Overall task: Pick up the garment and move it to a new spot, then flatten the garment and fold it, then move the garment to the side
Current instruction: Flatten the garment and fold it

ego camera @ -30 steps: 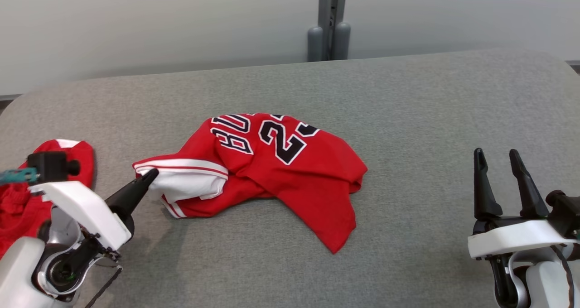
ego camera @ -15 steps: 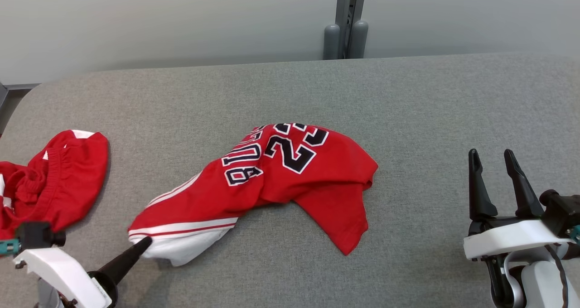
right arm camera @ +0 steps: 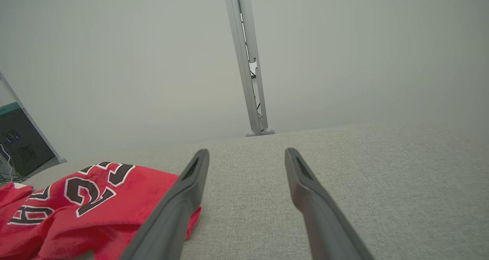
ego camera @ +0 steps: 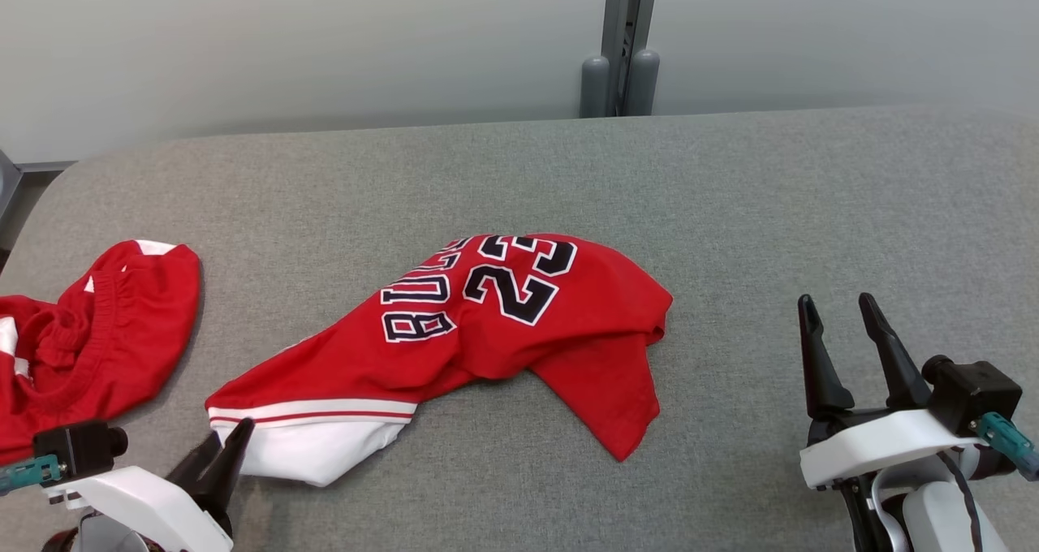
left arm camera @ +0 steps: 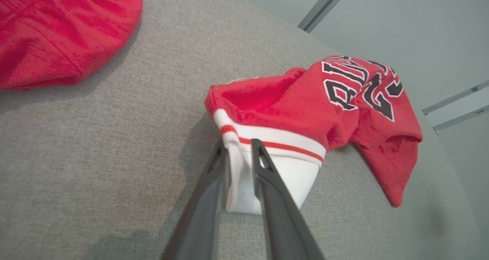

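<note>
The garment, a red jersey (ego camera: pixel 503 325) with black-and-white "23" lettering and a white hem band, lies crumpled mid-table, stretched toward the near left. My left gripper (ego camera: pixel 230 432) is at the near-left corner, opening at the white hem. In the left wrist view the gripper (left arm camera: pixel 238 143) has the white cloth of the jersey (left arm camera: pixel 305 103) loose between its parting fingers. My right gripper (ego camera: pixel 840 316) stands open at the near right, well clear of the cloth; its wrist view shows the gripper (right arm camera: pixel 246 153) with nothing between its fingers, and the jersey (right arm camera: pixel 88 202) to its left.
A second red garment (ego camera: pixel 97 333) with an elastic waistband lies bunched at the table's left edge, also in the left wrist view (left arm camera: pixel 57 26). The grey fabric table (ego camera: pixel 812 203) is bare at the right and back. A grey post (ego camera: pixel 621 49) stands behind the far edge.
The left gripper has dragged the white hem toward the near left, drawing the jersey out longer. The head camera has shifted. The right gripper sits slightly further left and lower in view.
</note>
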`<state>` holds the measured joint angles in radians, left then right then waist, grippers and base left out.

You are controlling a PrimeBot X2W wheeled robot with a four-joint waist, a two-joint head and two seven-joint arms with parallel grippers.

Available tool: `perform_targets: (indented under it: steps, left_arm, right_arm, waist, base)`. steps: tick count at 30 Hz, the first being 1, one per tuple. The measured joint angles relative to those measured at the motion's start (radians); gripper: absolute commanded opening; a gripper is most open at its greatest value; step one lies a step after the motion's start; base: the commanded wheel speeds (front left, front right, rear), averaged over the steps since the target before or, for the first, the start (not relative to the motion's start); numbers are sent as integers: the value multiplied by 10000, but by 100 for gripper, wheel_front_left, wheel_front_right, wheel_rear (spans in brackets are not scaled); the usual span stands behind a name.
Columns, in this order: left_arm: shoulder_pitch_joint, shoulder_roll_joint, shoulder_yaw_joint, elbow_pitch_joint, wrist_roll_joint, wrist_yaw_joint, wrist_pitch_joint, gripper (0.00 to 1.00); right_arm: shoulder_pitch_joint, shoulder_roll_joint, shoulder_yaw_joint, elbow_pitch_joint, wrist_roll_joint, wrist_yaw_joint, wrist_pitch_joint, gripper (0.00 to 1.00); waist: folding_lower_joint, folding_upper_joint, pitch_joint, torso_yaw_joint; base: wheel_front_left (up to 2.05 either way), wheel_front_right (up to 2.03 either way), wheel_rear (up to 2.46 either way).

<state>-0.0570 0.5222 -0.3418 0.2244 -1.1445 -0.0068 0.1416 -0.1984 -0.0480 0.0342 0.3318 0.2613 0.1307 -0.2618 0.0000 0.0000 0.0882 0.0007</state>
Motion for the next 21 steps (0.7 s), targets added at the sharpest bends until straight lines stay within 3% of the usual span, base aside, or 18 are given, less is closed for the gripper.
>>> perform_targets:
  steps: [4,9,13,17,21]
  left_arm:
    - [5,2,-94,-280,926,251,-968,100]
    - [393,-288,36,-1018,1597,1095,-2088,100]
    - [866,-690,-303,-1306,1676,1407,-2128,100]
    - [915,-713,-535,-1237,1793,1448,-2027,100]
    - [882,-704,-612,-1131,1971,1567,-2031,100]
  right_arm:
    - [73,-54,151,86,109,0,2,100]
    - [285,-161,439,268,345,0,0,100]
    - [412,-261,832,407,740,0,33,100]
    - [446,-460,1457,412,1290,0,176,100]
    - [506,-658,2349,529,2197,0,1083,100]
  waist:
    - [0,0,-166,26]
    - [0,0,-337,136]
    - [0,0,-424,282]
    - [0,0,-455,446]
    - [0,0,-551,633]
  base:
    - [0,0,0]
    - [0,0,0]
    - [0,0,0]
    - [0,0,0]
    - [0,0,0]
